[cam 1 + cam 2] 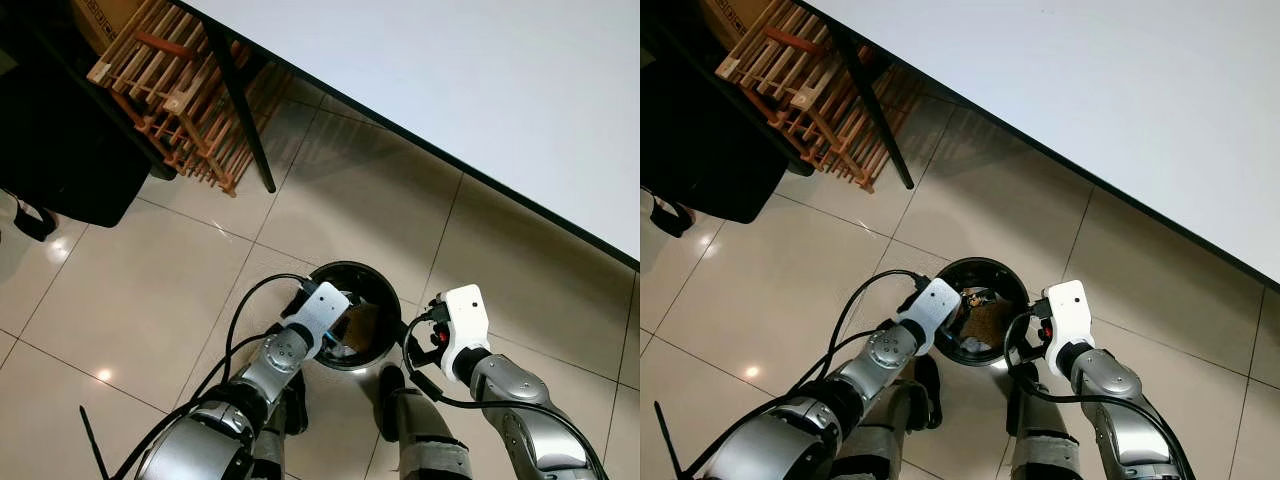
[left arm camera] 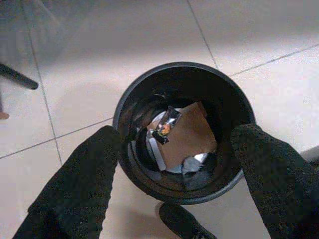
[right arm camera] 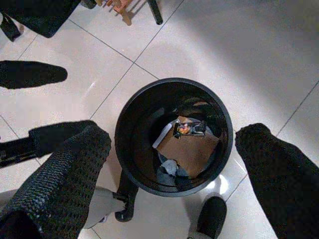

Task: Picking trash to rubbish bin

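The left gripper (image 2: 174,164) hangs directly over the rubbish bin (image 2: 127,99), its two black fingers (image 2: 79,184) spread wide, nothing between them; in its wrist view they frame the bin's mouth, one near each side of the rim. The right gripper (image 3: 174,164) is just beside it on the other side of the bin, fingers (image 3: 281,169) likewise spread apart and empty, also straddling the round opening from above. In the head views both white wrist housings flank the bin, the left one overlapping its rim and the right one just off its edge, so the two arms crowd the opening from either side while the far half of the rim stays free.

The trash lies at the bottom of the bin, well below both grippers: a brown piece of cardboard (image 3: 192,149), a small shiny foil wrapper (image 3: 188,128) on top of it, and some grey crumpled scraps (image 3: 167,167) beside it.

The bin is black and round and stands on a glossy beige tiled floor (image 1: 150,290) with dark grout lines, just in front of the robot's feet. Open floor stretches beyond it up to a white table (image 1: 480,90) with a dark edge. Off to the robot's left stand a slatted wooden rack (image 1: 190,100), a thin black leg (image 1: 245,120) crossing it, and a black bag (image 1: 60,150).
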Tool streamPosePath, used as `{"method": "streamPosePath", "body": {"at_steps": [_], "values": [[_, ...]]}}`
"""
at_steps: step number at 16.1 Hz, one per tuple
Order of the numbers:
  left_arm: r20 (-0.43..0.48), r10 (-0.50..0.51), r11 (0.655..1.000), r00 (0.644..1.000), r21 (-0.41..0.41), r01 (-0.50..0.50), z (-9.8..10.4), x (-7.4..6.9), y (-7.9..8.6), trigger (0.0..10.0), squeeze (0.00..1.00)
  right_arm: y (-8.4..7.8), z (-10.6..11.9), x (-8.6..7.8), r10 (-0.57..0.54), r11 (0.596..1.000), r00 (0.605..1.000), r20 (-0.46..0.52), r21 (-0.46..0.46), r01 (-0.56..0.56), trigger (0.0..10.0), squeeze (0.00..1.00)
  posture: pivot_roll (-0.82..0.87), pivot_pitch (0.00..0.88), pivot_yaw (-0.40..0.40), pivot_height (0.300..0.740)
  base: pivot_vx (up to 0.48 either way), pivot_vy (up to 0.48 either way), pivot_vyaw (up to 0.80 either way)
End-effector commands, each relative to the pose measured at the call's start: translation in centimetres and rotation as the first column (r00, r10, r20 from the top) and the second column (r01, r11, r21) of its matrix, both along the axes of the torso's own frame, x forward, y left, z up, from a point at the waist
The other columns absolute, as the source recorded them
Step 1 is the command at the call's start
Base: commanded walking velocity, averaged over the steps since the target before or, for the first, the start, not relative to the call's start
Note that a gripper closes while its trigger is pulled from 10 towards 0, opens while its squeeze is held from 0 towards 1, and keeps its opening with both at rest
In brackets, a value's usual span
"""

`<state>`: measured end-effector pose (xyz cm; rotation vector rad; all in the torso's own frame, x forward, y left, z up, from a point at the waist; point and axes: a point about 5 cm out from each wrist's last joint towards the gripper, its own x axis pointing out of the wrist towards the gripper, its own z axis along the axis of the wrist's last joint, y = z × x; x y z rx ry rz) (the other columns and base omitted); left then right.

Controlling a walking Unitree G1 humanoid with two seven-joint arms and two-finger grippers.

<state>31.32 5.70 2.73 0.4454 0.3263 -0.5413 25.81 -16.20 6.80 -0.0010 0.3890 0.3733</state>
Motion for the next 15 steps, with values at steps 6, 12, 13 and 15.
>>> {"method": "streamPosePath", "body": {"at_steps": [6,12,13,15], "values": [[0.010,0.234,0.967,0.972,-0.109,-0.231,-0.6,-0.1,3.7,10.0,0.00,-0.3,-0.4,0.2,-0.057,0.998,0.998,0.014,0.016,0.057,10.0,0.00,0.00,0.419,0.113,0.740,0.000,0.000,0.00],[0.247,0.417,0.905,0.875,-0.205,-0.374,2.3,0.6,8.7,10.0,0.00,-0.5,0.7,1.9,-0.116,0.993,0.988,0.102,0.020,0.114,10.0,0.00,0.04,0.378,0.136,0.740,0.000,0.000,0.00],[0.271,0.427,0.900,0.863,-0.217,-0.377,2.7,0.6,9.0,10.0,0.00,-0.5,0.8,2.0,-0.118,0.993,0.987,0.109,0.019,0.117,10.0,0.00,0.04,0.378,0.136,0.740,0.000,0.000,0.00],[0.377,0.483,0.873,0.790,-0.280,-0.400,5.1,0.3,10.1,10.0,0.00,0.0,1.3,2.4,-0.100,0.995,0.984,0.147,0.003,0.101,10.0,0.00,0.06,0.355,0.142,0.740,0.000,0.000,0.00]]}}
